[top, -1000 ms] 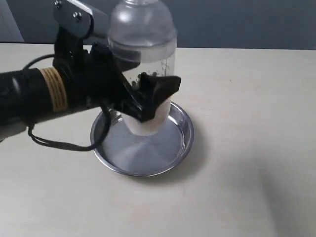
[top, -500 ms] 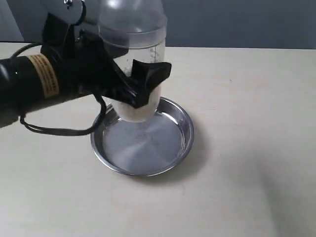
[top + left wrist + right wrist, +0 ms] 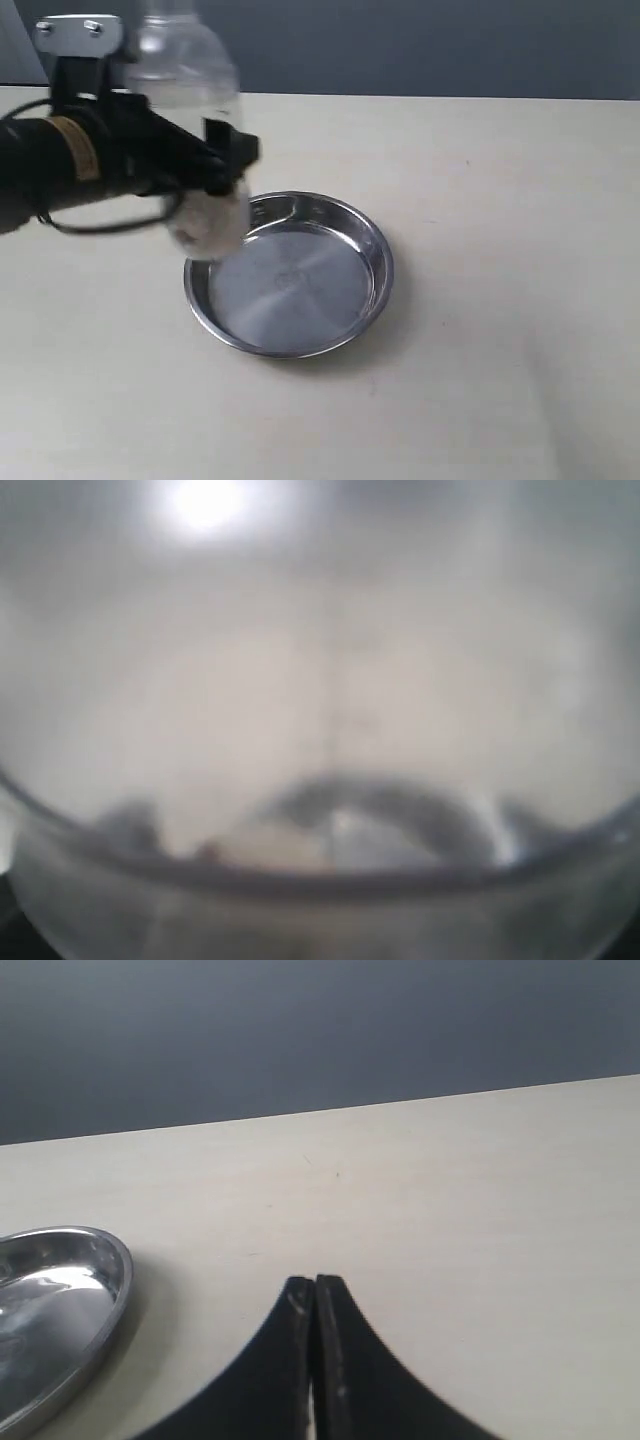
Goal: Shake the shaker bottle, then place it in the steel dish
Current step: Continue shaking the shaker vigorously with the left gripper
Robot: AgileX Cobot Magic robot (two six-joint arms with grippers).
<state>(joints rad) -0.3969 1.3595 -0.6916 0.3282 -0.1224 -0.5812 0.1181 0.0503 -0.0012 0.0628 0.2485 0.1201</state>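
Note:
The clear shaker bottle [image 3: 195, 110] is blurred with motion, held upright in the air above the left rim of the steel dish [image 3: 345, 222]. My left gripper [image 3: 222, 165] is wide open around its body, the black arm reaching in from the left. In the left wrist view the bottle [image 3: 320, 730] fills the whole picture as a pale blur, and the jaws are hidden. The steel dish holds nothing and also shows in the right wrist view [image 3: 70, 1290]. My right gripper [image 3: 315, 1285] is shut on nothing, low over the table to the right of the dish, out of the exterior view.
A pale beige table [image 3: 500, 300] carries the dish. A dark grey wall [image 3: 450, 45] runs behind the table's far edge. A black cable [image 3: 100, 222] loops under the left arm.
The left gripper has swung the bottle to the left and slightly down, from over the dish's middle to its left rim. The dish has stayed put.

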